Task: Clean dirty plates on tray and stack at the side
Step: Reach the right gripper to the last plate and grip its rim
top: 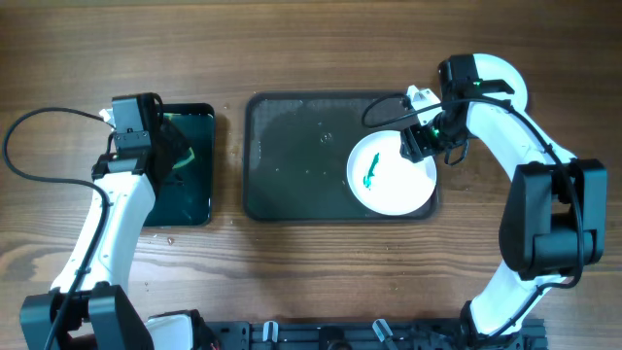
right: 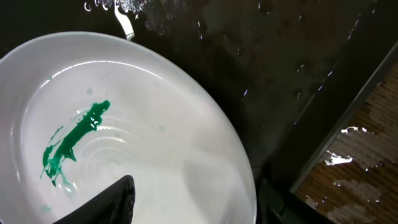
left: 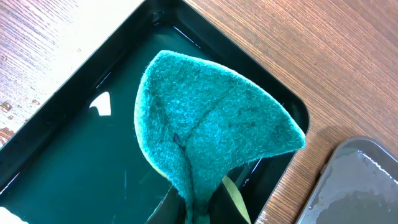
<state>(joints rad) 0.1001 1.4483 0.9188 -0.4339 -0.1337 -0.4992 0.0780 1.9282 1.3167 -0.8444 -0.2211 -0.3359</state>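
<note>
A white plate (top: 392,177) with a green smear (top: 370,172) lies at the right end of the dark grey tray (top: 292,156). My right gripper (top: 420,142) is open and straddles the plate's far right rim. In the right wrist view one finger is over the plate (right: 124,124) and the other is outside its rim, with the rim (right: 194,186) between them. My left gripper (top: 180,156) is shut on a teal cloth (left: 205,124) and holds it over the small black tray (left: 74,162). Another white plate (top: 507,83) lies off the tray at the far right, partly hidden by the right arm.
The small glossy black tray (top: 180,199) left of the grey tray holds water. The grey tray's surface is wet (right: 280,56). Water drops lie on the wooden table (top: 160,238) near the black tray. Cables run beside both arms.
</note>
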